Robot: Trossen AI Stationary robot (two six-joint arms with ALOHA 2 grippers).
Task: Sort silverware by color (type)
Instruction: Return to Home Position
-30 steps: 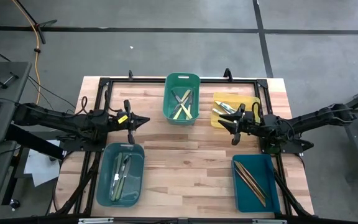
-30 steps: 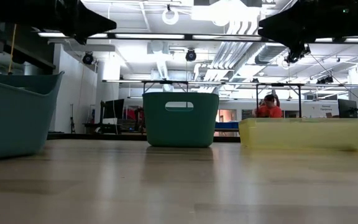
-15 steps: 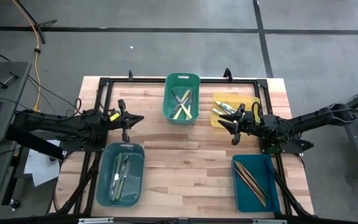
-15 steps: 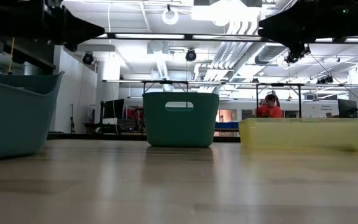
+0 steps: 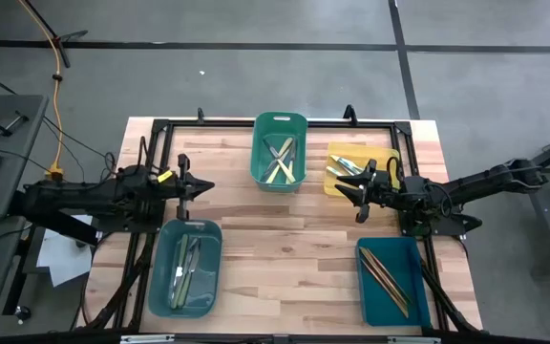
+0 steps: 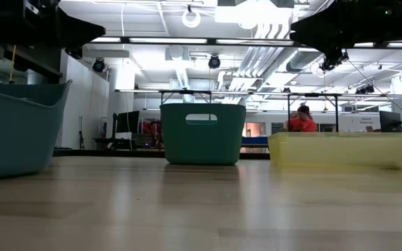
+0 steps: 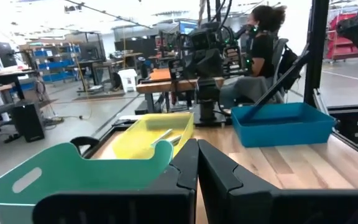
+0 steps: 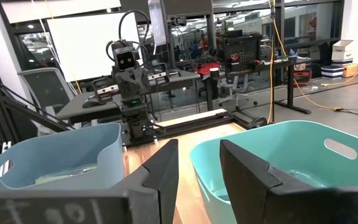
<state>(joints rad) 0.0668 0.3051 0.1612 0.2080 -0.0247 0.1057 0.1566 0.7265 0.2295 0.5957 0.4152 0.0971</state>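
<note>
The left claw (image 5: pixel 208 187) hangs above the wooden surface (image 5: pixel 285 248) near its left edge, just beyond the left blue bin (image 5: pixel 191 225); its fingers are pressed together and hold nothing. The right claw (image 5: pixel 347 191) hovers by the yellow bin (image 5: pixel 382 155), fingers apart and empty. Green-handled utensils (image 5: pixel 187 268) lie in the left blue bin and dark brown utensils (image 5: pixel 385 274) in the right blue bin (image 5: pixel 411 277). Pale yellow-handled pieces (image 5: pixel 277 170) lie crossed in the green bin (image 5: pixel 281 118), and more silverware (image 5: pixel 344 164) lies in the yellow bin.
</note>
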